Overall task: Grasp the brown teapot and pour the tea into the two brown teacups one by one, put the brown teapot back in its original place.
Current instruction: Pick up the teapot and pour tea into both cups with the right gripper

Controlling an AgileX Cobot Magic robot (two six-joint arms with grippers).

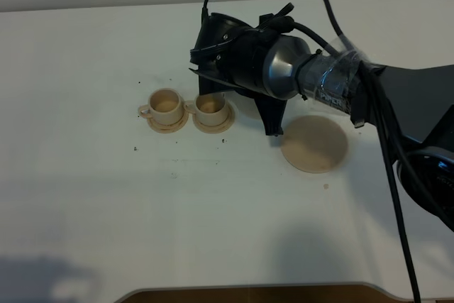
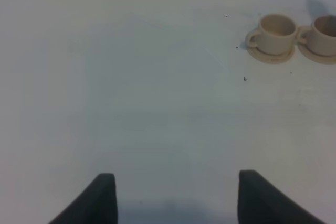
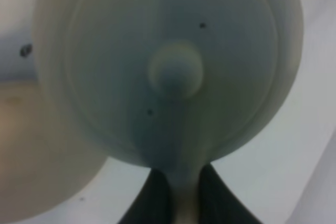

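Note:
My right gripper (image 1: pixel 220 79) reaches across the middle and its fingers hang to the right of the right one of the two brown teacups (image 1: pixel 211 108). The left teacup (image 1: pixel 165 105) stands beside it, each on its small saucer. In the right wrist view the brown teapot (image 3: pixel 173 72) fills the frame, lid and knob facing the camera, and the right gripper (image 3: pixel 181 182) is shut on its handle. A blurred tan round shape (image 3: pixel 31 156) lies under the pot's edge. In the exterior view the pot is almost wholly hidden under the gripper. The wide saucer (image 1: pixel 314 144) lies bare. My left gripper (image 2: pixel 176 198) is open, far from the cups (image 2: pixel 275 29).
The white table (image 1: pixel 213 211) carries a few dark specks near the cups. The right arm's black body and cables (image 1: pixel 397 104) span the right side of the exterior view. The table's front edge runs along the bottom.

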